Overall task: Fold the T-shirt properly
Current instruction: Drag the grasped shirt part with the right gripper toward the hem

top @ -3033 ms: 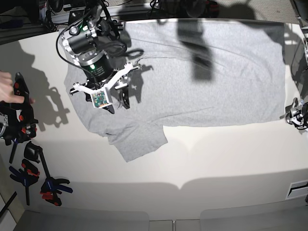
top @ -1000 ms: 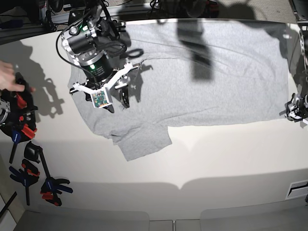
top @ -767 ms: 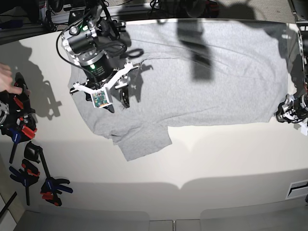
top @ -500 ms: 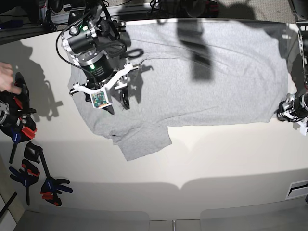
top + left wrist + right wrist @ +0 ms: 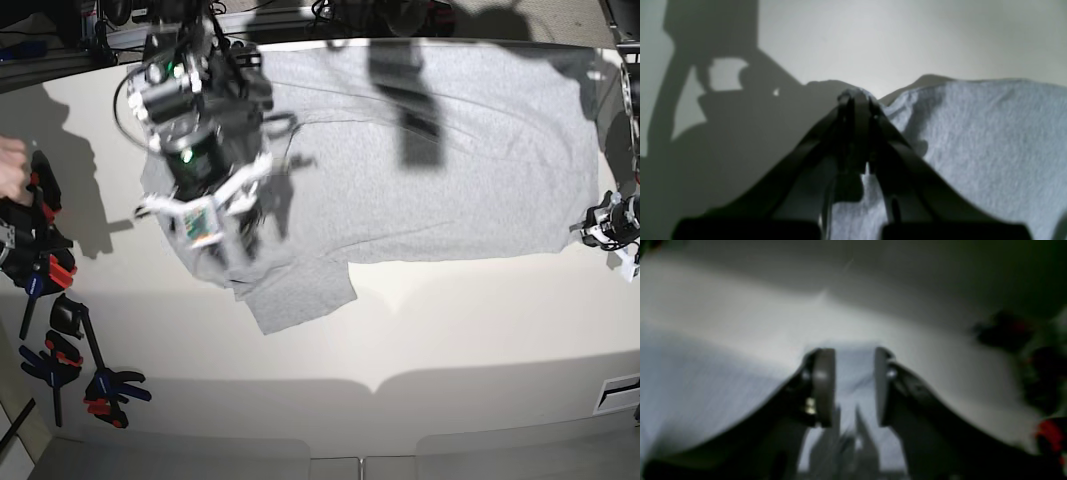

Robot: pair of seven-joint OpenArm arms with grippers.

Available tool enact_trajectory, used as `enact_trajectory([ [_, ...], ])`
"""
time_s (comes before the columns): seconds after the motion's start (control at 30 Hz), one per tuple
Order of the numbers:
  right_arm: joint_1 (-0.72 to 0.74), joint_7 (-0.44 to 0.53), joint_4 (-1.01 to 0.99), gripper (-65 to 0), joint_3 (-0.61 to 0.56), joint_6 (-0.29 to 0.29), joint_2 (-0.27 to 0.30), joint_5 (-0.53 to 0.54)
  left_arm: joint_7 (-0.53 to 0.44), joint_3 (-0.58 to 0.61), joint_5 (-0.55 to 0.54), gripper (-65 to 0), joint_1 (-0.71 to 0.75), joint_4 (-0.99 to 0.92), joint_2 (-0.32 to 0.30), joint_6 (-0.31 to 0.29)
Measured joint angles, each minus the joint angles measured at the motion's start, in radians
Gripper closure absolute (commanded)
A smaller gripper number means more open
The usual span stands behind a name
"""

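The light grey T-shirt (image 5: pixel 430 160) lies spread flat on the white table (image 5: pixel 450 330), plain side up, with one sleeve (image 5: pixel 295 295) pointing to the front. My right gripper (image 5: pixel 232 250) hovers over the shirt just above that sleeve, blurred by motion. In the right wrist view it (image 5: pixel 851 373) is open, with grey cloth (image 5: pixel 706 380) beneath and between its pads (image 5: pixel 821 380). My left gripper (image 5: pixel 592 228) is at the shirt's front right corner. In the left wrist view it (image 5: pixel 857 100) is shut on a small bunch of the shirt's edge (image 5: pixel 973 140).
Several red, blue and black clamps (image 5: pixel 45 275) lie at the table's left edge, more nearer the front (image 5: pixel 100 385). A person's hand (image 5: pixel 10 180) reaches in at the far left. Dark shadows fall across the shirt's upper middle (image 5: pixel 415 110).
My right arm has moved toward the front, from the shirt's shoulder area down toward the sleeve. My left gripper has come in onto the shirt's right corner. The hand at left has shifted.
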Motion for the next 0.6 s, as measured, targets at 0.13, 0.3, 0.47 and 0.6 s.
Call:
enact_trajectory([
  [0.13,0.143,-0.010,-0.209,-15.6,0.005,-0.020,0.001,-0.045,0.013,0.001,0.002,0.0,0.003,0.027,0.001,0.001],
  [0.3,0.322,0.000,-0.554,-20.3,0.004,-0.009,-0.001,-0.080,0.023,0.003,-0.001,0.0,0.004,0.035,0.001,0.002],
  [0.47,0.543,0.077,-0.962,-31.7,0.004,0.069,0.004,-0.087,0.023,0.003,-0.004,0.0,0.004,0.035,0.002,0.002],
  [0.6,0.678,0.130,-1.269,-31.7,0.004,0.073,0.002,-0.111,0.022,0.003,-0.003,0.0,0.005,0.036,0.003,0.002],
])
